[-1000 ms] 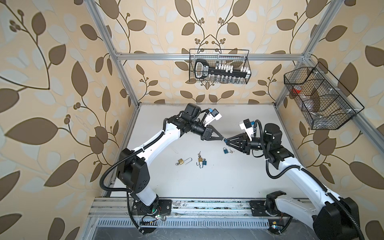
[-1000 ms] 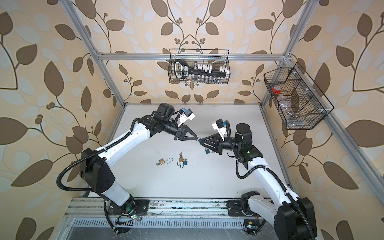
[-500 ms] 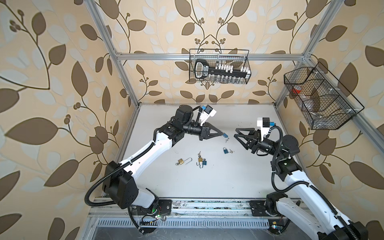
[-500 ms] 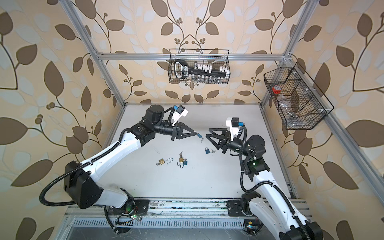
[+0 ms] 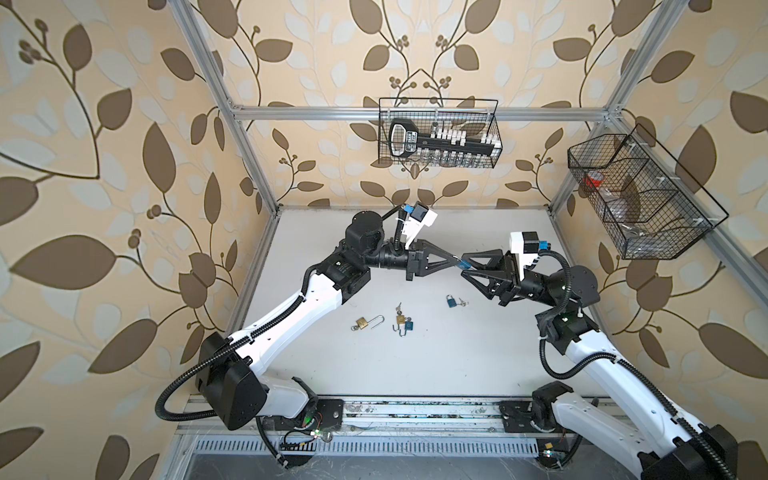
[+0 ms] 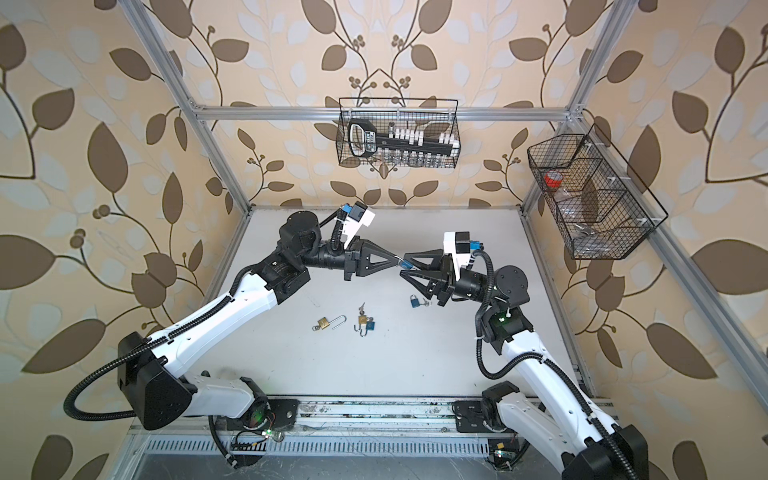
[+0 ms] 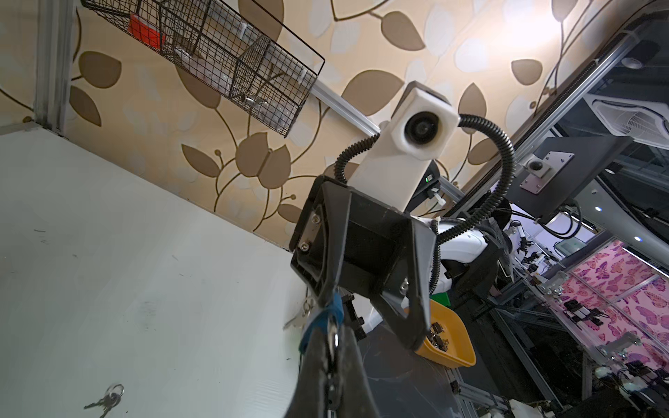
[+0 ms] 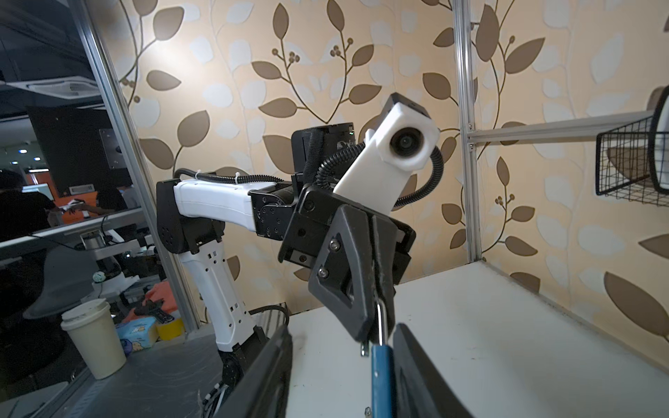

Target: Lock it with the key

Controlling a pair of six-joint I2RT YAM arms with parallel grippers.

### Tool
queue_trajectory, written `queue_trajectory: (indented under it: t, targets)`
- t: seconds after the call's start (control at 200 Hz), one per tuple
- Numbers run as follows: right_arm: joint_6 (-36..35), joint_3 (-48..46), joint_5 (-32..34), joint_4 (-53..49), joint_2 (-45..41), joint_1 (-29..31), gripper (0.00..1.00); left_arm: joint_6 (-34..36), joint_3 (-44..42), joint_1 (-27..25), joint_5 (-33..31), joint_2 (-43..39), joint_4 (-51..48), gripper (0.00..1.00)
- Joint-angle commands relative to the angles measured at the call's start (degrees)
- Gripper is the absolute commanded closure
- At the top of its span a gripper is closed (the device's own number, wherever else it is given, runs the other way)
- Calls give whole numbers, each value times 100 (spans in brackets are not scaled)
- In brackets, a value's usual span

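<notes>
Count, padlocks: five.
- Four lie on the white table (image 5: 519, 353).
  - A brass padlock (image 5: 362, 323) with its shackle swung open lies at 9 o'clock of table centre.
  - A small brass padlock (image 5: 401, 319) and a dark blue padlock (image 5: 409, 326) lie against each other at about 6 o'clock.
  - A lone blue padlock (image 5: 450, 301) lies at 3 o'clock.
- The fifth, the held padlock (image 8: 382, 380), is blue and off the table at about 1 o'clock.
- Keys that I can make out: a key bunch (image 5: 462, 302) touching the lone blue padlock, and a single key (image 5: 399, 307) at the small brass padlock.

Count, wire baskets: two, both on the walls.
- The back basket (image 5: 436, 99) at 12 o'clock holds a long black rack (image 5: 449, 143) with a loop handle and a row of white pieces.
- The side basket (image 5: 656, 245) at 2 o'clock is divided into compartments. A red thing (image 5: 593, 180) sits in the one nearest the back wall. The clear items in the others are too blurred to name.

Arms: two.
- The left arm rises from 7 o'clock, wrist level, pointing to 3 o'clock. The left gripper (image 5: 456, 260) is pinched tight on the held padlock's silver shackle, and the body sticks out past its tips.
- The right arm rises from 5 o'clock with its elbow at 4 o'clock, pointing to 9 o'clock, tip to tip with the left. The right gripper (image 5: 462, 264) has its jaws partly apart, straddling the padlock body. One finger is just beside the body, and I cannot tell whether it touches. The other is well clear.
</notes>
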Motion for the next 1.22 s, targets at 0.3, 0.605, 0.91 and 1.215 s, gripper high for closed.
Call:
queue_trajectory:
  t: [0.3, 0.605, 0.91, 1.215]
  targets:
    - [-705, -76, 411, -706, -150, 56, 73, -117, 105, -104, -90, -232, 306, 100]
    - [-660, -234, 549, -724, -337, 56, 79, -70, 3, -102, -237, -332, 274, 100]
    - [-349, -308, 538, -444, -416, 62, 100, -2, -44, -106, -322, -333, 152, 100]
    - [-89, -232, 67, -585, -308, 60, 100, 297, 62, -111, -470, -329, -208, 84]
